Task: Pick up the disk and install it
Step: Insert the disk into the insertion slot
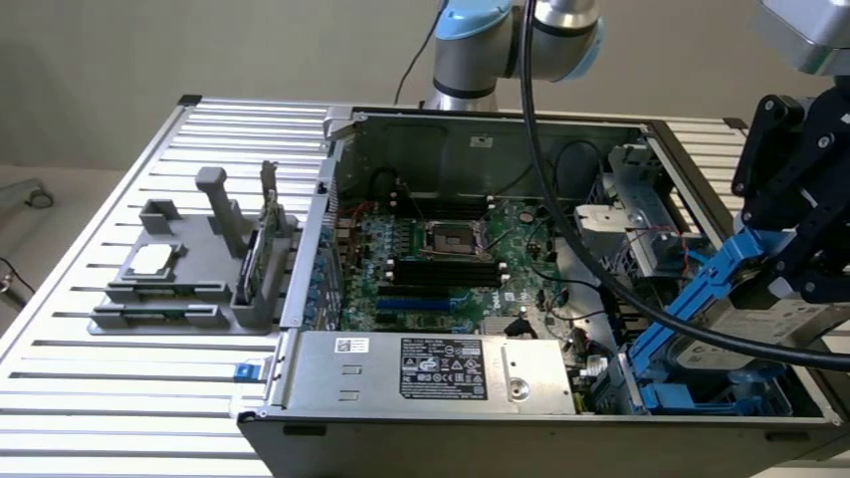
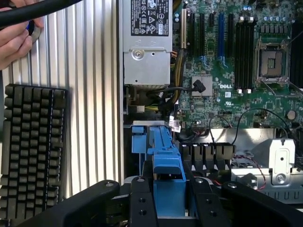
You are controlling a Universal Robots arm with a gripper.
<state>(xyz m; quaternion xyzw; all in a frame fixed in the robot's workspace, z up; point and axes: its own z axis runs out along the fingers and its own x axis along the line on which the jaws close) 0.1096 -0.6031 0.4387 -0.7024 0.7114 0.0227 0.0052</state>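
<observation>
You see the slatted metal table point(image 1: 133, 378) carrying the open computer case point(image 1: 492, 118), with its motherboard point(image 1: 439, 249) exposed. A keyboard point(image 2: 33, 151) lies on the table beside the case, and the power supply point(image 1: 425, 370) sits along the case's near wall. At the exterior view's right, your gripper point(image 2: 171, 194) is clenched on the disk point(image 1: 781, 317) by its blue carrier. The disk hangs tilted over the blue drive bay point(image 1: 718, 400) in the case's corner. A person's hand point(image 2: 14, 40) rests near the keyboard.
</observation>
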